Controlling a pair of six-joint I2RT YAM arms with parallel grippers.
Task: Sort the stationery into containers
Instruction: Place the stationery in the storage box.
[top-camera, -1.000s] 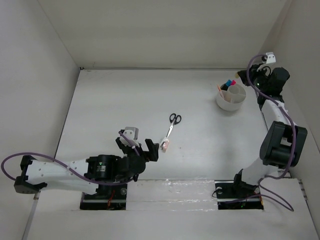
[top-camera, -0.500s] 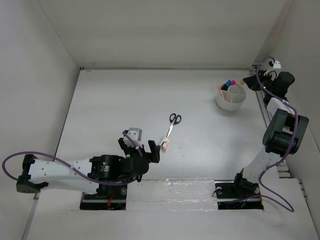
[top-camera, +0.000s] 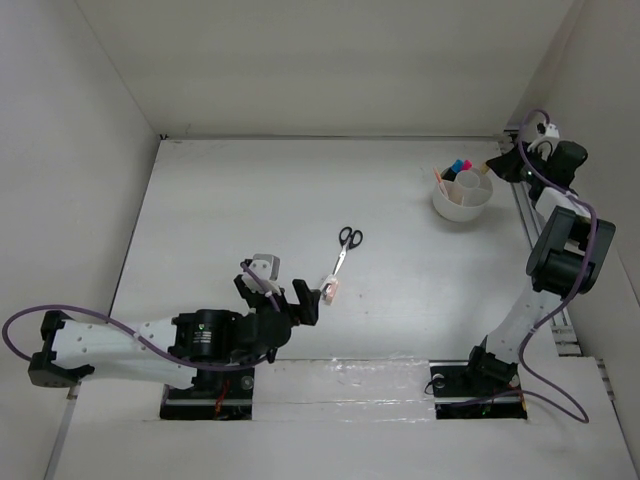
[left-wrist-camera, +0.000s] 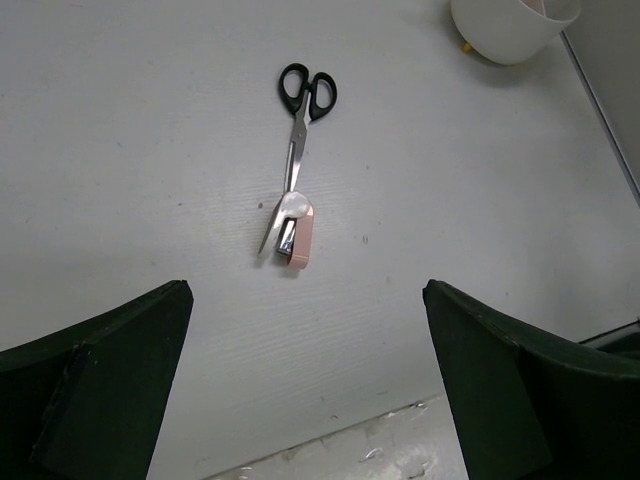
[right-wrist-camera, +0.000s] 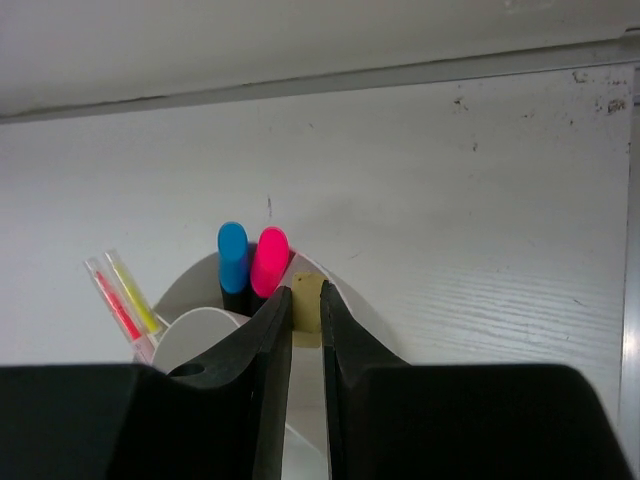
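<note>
The white tub (top-camera: 462, 196) sits at the far right of the table (top-camera: 220, 200), close to the right wall. A blue-capped marker (right-wrist-camera: 233, 252) and a pink-capped marker (right-wrist-camera: 269, 258) stand in it side by side, caps up. A thin red pen (right-wrist-camera: 117, 303) and a yellow stick (right-wrist-camera: 134, 291) lean out of its left side.

The right gripper (right-wrist-camera: 305, 300) hangs over the tub. Its fingers are pressed onto a small tan piece (right-wrist-camera: 307, 310), right beside the pink cap.

The black-handled scissors (left-wrist-camera: 298, 150) lie flat near the middle of the table, well apart from the tub, with the handles pointing to the far side. The blade tips touch a small pink piece (left-wrist-camera: 300, 240) with a white bit on top.

The left gripper (left-wrist-camera: 305, 300) hangs high near the front edge, just on the near side of the pink piece. Its fingers are spread wide and hold nothing.

The table is pale and plain. White walls (top-camera: 330, 60) stand on three sides, like a box.
</note>
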